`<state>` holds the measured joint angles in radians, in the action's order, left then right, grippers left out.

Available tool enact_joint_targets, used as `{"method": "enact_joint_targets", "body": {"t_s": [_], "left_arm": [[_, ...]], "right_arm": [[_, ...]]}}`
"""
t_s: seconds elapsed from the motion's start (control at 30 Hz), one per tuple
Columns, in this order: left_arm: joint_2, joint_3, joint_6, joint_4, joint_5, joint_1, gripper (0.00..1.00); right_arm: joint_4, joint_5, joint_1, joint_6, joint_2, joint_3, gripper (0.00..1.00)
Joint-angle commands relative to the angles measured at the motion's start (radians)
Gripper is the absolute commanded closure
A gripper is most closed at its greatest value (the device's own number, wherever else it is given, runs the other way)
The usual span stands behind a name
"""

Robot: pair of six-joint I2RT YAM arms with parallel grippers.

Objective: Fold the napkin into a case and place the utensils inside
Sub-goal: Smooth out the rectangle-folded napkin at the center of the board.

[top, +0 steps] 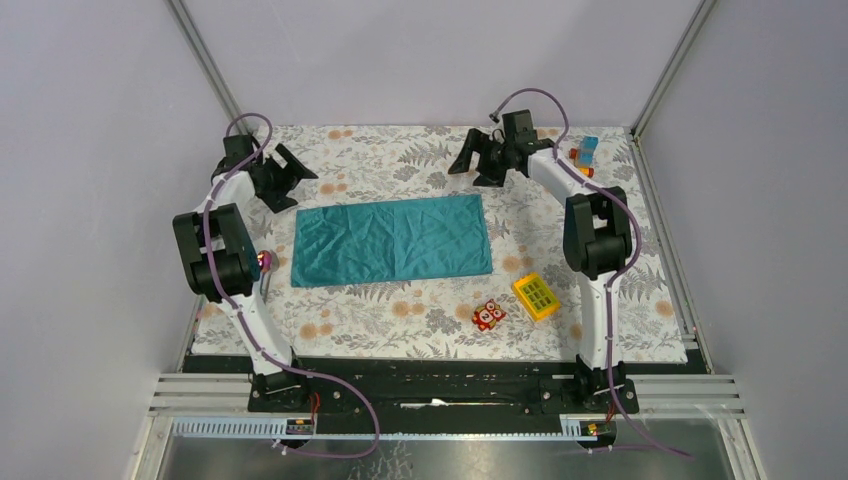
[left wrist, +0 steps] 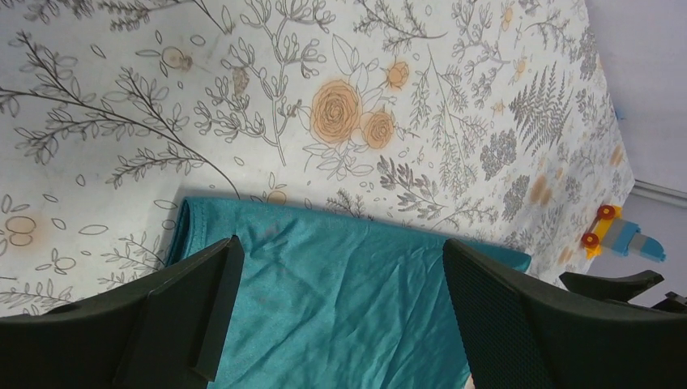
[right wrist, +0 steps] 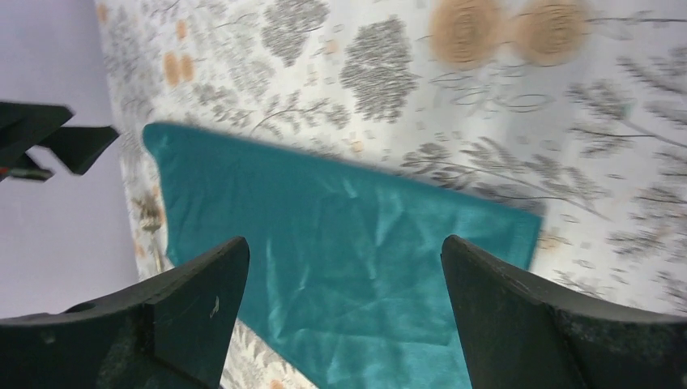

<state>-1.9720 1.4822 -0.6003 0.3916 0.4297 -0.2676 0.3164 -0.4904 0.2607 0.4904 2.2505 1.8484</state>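
The limp, shiny teal-green fabric napkin (top: 392, 240) is likely best pinched at its corners — left claw (top: 293, 185) and right claw (top: 476, 168) are spread.

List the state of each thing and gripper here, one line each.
Napkin: flat, wrinkled, unheld, no case yet.
Spoon: lying left of the napkin, partly hidden.
Left gripper: open, empty, near the napkin's far left corner.
Right gripper: open, empty, near its far right corner.
Owl toy: lying loose, untouched.
Yellow block: lying loose beside the owl.
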Motion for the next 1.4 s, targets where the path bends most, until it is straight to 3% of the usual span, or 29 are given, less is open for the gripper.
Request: {"method": "enact_joint_targets", "body": {"t_s": [0.0, 0.23, 0.47, 0.87, 1.0, 1.37], "left_arm": [[-0.023, -0.005, 0.000, -0.025, 0.056, -0.005, 0.01], [-0.099, 0.012, 0.047, -0.003, 0.014, -0.008, 0.01], [-0.149, 0.024, 0.056, 0.020, -0.033, -0.029, 0.01], [0.053, 0.028, 0.049, 0.067, -0.053, -0.036, 0.01], [0.135, -0.029, 0.013, 0.067, 0.001, -0.033, 0.01], [0.431, -0.463, 0.042, 0.068, 0.026, -0.001, 0.01]], "right_arm": [[-0.071, -0.088, 0.030, 0.034, -0.042, -0.050, 0.04], [-0.130, -0.120, 0.017, 0.080, 0.074, -0.008, 0.04], [-0.095, -0.048, -0.017, 0.043, 0.134, 0.009, 0.04], [0.079, 0.045, -0.009, -0.053, -0.004, 0.078, 0.03], [0.076, 0.058, 0.019, -0.052, -0.108, -0.018, 0.03], [-0.096, -0.061, 0.173, 0.018, -0.424, -0.491, 0.02]]}}
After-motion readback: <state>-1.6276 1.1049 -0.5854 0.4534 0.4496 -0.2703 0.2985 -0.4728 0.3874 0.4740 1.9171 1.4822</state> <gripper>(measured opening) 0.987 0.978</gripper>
